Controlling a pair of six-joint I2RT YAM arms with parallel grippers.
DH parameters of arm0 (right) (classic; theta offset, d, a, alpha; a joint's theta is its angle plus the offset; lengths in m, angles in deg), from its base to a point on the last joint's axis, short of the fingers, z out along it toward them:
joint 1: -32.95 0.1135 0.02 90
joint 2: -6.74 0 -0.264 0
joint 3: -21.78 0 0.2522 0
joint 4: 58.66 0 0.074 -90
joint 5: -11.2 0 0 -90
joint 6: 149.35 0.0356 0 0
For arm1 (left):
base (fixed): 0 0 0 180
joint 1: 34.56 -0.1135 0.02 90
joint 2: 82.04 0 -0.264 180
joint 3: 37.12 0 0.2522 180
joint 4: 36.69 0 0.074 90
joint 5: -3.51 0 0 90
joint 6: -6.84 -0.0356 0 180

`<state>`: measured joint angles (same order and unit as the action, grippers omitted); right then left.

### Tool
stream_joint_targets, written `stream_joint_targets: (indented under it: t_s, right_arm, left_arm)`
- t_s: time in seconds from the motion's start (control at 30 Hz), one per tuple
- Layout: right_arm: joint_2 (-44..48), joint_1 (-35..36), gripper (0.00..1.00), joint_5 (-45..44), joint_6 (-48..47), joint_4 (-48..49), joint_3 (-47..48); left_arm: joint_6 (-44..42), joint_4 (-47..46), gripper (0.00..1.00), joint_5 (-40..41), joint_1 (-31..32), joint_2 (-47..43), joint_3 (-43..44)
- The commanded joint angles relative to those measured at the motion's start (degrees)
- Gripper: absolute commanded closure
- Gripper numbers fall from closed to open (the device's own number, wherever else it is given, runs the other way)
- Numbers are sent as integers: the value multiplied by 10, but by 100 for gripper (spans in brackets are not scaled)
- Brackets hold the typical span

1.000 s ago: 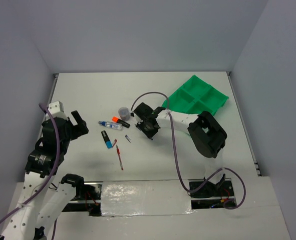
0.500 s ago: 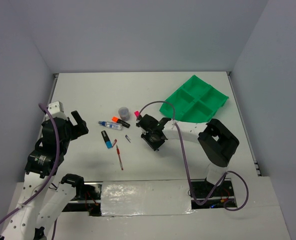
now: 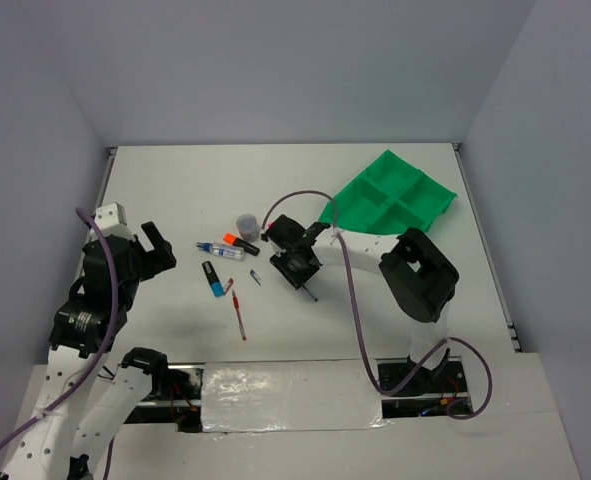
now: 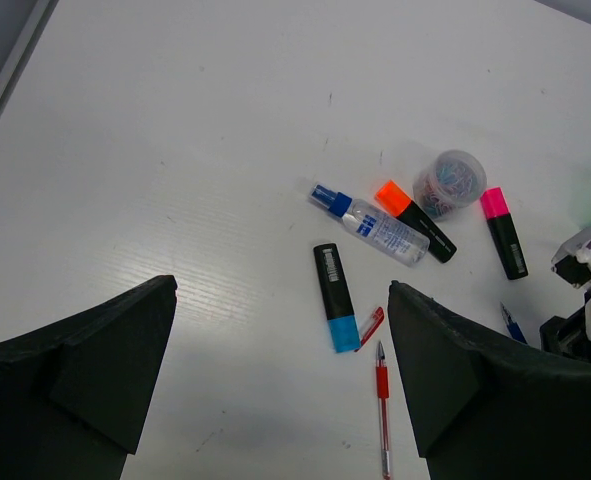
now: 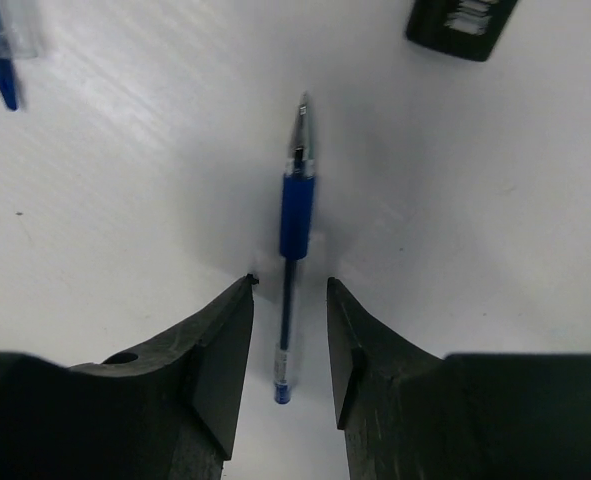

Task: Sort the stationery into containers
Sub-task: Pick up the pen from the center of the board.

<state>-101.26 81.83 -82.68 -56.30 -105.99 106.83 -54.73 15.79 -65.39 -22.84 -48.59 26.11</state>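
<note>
We see a white table [image 3: 175,190] with a fine brushed grain, closed in by plain pale grey-lilac walls on the left, far and right sides. A strip of shiny white tape runs along the near edge between the two arm bases.

One green tray [image 3: 395,198] sits at the far right of the table, split into four square compartments. All the stationery we can see lies on the bare table left of it, well apart from the tray.

We count three stubby black highlighters: an orange-ended highlighter [image 4: 415,213], a pink-ended highlighter [image 4: 503,232] and a blue-ended highlighter [image 4: 335,296]. There are two pens, a red pen [image 4: 382,415] and a blue pen [image 5: 297,215]. There is one clear-blue tube [image 4: 370,223], just beside the orange-ended highlighter, and one round tub [image 4: 449,184] of coloured clips. Two loose caps lie nearby, a red cap [image 4: 370,328] and a blue cap [image 4: 512,323].

The left gripper [image 3: 158,248] hangs over the left side of the table, jaws spread wide, holding nothing.

The right gripper [image 5: 289,290] is down at the table, jaws partly parted and straddling the blue pen. A gap shows on either side of the pen, so nothing is gripped.
</note>
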Motion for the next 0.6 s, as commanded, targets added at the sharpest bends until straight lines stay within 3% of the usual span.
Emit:
stream_joint_targets:
  t_s: [0.0, 0.17, 0.4, 0.5, 0.57]
  right_arm:
    - [-14, -19, 58, 11, -15, -1, 30]
    - [-35, -19, 67, 25, -14, -16, 17]
    - [-34, -5, 72, 62, -8, 4, -52]
    - [-43, 8, 86, 63, -1, 2, -55]
    - [-41, 10, 100, 59, 5, 2, -53]
  left_arm:
    - [-13, -22, 1, -3, 1, -5, -2]
    - [-12, -22, 1, -2, 1, -6, -3]
    - [-13, -21, 1, 3, 1, -6, 0]
    - [-11, -18, 1, 10, 1, -3, 2]
    - [-7, -15, 1, 17, 1, 0, 4]
